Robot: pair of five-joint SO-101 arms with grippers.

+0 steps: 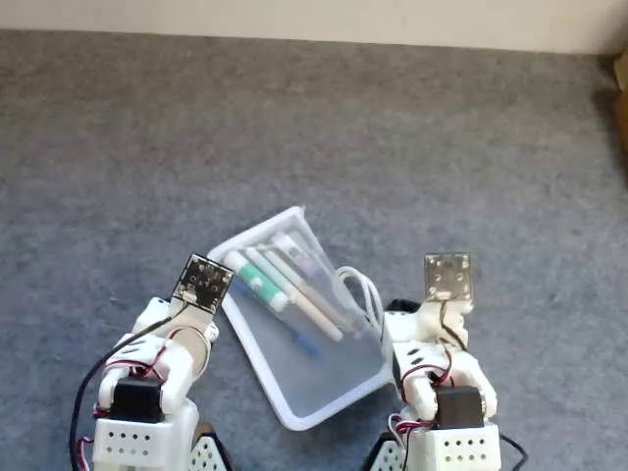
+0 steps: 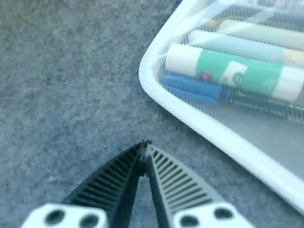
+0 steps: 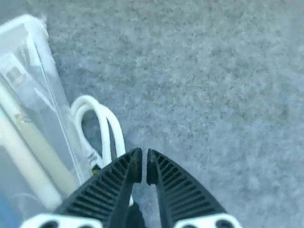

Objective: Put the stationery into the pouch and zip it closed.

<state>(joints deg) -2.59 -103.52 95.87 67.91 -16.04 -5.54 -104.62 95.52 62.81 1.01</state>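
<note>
Covering the whole work area: grey felt surface.

Pouch, translucent white mesh, lies flat and askew by the middle of the surface's near edge, between the two arms.

Left arm stands at the pouch's left side. The left gripper has its jaws pressed together, empty, above bare felt just beside a pouch corner.

Right arm stands at the pouch's right side. The right gripper has its jaws nearly touching, empty, beside the cord.

Inside the pouch:
- green-banded marker
- cream pen
- blue pen

White cord loop lies on the felt at the pouch's right edge.
</note>
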